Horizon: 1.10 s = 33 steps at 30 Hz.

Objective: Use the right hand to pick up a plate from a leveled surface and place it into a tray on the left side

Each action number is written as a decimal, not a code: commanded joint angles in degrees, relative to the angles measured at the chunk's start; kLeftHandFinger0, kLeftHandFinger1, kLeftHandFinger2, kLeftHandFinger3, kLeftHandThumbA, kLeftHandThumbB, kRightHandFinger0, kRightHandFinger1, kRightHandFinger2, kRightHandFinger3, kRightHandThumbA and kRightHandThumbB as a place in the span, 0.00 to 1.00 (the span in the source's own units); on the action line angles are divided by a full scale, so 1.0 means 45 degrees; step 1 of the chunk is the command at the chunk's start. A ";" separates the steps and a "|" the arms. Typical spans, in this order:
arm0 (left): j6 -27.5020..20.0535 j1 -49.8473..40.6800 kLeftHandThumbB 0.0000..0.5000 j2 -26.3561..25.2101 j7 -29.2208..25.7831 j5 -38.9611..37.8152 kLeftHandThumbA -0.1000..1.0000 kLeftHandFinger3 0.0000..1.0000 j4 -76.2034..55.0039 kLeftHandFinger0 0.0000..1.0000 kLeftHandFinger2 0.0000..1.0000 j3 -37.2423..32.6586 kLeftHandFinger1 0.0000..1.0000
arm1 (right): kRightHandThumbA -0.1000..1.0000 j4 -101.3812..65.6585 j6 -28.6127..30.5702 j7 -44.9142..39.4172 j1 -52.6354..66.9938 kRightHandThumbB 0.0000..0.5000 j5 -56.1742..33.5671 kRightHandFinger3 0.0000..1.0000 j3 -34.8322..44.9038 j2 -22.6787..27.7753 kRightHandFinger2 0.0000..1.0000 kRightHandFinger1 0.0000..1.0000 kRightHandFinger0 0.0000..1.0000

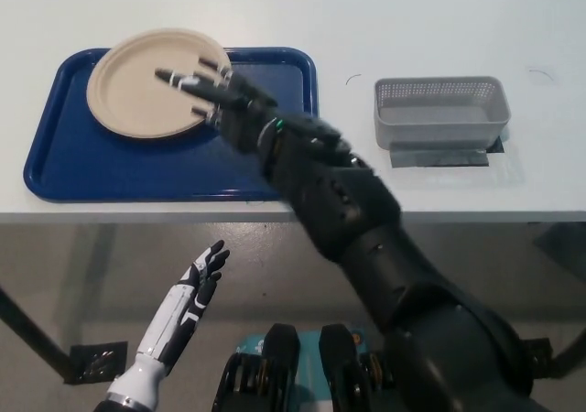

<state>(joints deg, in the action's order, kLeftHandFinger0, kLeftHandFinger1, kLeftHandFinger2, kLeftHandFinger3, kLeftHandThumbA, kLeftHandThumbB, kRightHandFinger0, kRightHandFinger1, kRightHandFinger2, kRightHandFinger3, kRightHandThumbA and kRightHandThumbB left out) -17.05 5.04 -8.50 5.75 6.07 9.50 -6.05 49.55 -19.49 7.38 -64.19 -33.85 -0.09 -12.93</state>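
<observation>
A beige round plate [146, 84] lies flat in the upper left part of the blue tray [137, 169] on the white table. My black right hand [209, 90] hovers over the plate's right edge with its fingers spread apart, holding nothing. The black right arm stretches diagonally from the bottom right across the tray's right half. My white left hand [197, 282] rests open below the table's front edge at the lower left.
A grey mesh basket [439, 110] stands on the table to the right of the tray, on a dark mat. The table's front edge [458, 215] runs across the middle of the picture.
</observation>
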 commanded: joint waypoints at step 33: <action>-0.0488 0.0460 0.26 0.0173 0.0000 0.0049 1.00 1.00 0.0317 1.00 1.00 -0.0099 1.00 | 1.00 -2.3106 0.5891 -0.4637 1.5450 0.62 0.4413 1.00 -0.2812 0.5332 1.00 1.00 1.00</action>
<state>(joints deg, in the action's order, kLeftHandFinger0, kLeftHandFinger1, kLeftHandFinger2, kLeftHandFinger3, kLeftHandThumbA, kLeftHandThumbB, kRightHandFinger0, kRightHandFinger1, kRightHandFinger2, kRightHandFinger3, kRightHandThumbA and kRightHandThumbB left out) -16.19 5.02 -8.18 5.75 6.08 12.13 -6.17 -13.37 -21.79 5.18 -6.53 -31.41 -5.46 6.12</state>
